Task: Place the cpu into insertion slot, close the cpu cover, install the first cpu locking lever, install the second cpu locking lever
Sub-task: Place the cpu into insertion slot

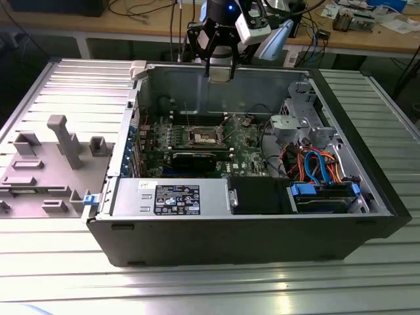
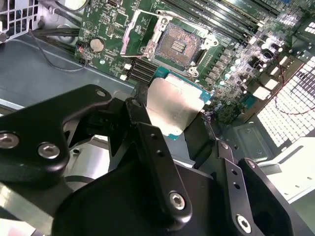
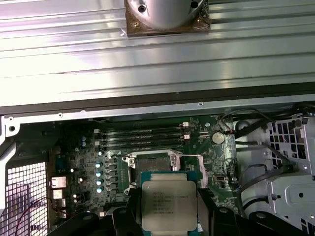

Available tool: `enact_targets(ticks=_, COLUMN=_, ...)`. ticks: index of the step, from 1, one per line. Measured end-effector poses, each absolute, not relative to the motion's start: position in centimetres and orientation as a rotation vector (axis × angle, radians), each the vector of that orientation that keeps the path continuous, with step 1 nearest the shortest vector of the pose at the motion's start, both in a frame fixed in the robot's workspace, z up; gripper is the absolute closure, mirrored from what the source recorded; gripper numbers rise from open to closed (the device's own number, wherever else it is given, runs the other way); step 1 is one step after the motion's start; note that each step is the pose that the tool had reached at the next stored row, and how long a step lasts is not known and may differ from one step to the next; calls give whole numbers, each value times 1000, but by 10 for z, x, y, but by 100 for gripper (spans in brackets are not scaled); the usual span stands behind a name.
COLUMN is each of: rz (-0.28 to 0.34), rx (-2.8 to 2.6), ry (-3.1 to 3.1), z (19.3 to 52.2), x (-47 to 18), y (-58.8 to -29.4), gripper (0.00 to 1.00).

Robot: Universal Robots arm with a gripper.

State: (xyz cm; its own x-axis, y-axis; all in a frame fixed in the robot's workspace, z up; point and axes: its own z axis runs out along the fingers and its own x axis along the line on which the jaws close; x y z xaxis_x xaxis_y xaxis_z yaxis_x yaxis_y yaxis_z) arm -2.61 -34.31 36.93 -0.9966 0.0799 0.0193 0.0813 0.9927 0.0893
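Exterior view first: a big black computer case (image 1: 230, 236) lies open on a metal table (image 1: 197, 289) with long ridges. The gripper (image 1: 220, 71) hangs up high over the far edge of the case. Down on the floor of the case is the green motherboard (image 1: 243, 154). The insertion slot (image 1: 202, 136) sits near the middle of the board. A grey tray of plastic blocks (image 1: 46, 170) rests on the table just beside the case, at the exterior view's left.

In the second wrist view the two black fingers (image 2: 147, 137) are clamped on the cpu (image 2: 172, 105), one on each of two facing sides. The cpu is up in the air, well apart from the board below it. The insertion slot (image 2: 178, 45) is a dark square with its tiny dots all showing. The cpu cover (image 2: 139, 30) is flipped up and stands open along one edge of the slot. A little round coin battery (image 2: 97, 45) sits on the board near the cover.

In the first wrist view the cpu (image 3: 167, 204) shows its silver top between the fingers (image 3: 206, 214). It hides part of the insertion slot (image 3: 147, 161) behind it. The cpu cover (image 3: 189, 167) stands at the slot's side. Long black memory slots (image 3: 142, 135) lie in a row between the slot and the case wall.
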Motion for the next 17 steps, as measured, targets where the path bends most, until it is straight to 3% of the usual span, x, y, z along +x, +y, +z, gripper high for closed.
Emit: enact_targets(ticks=17, rz=-141, rx=-136, ry=-3120, z=369, x=-26, y=-343, gripper=46)
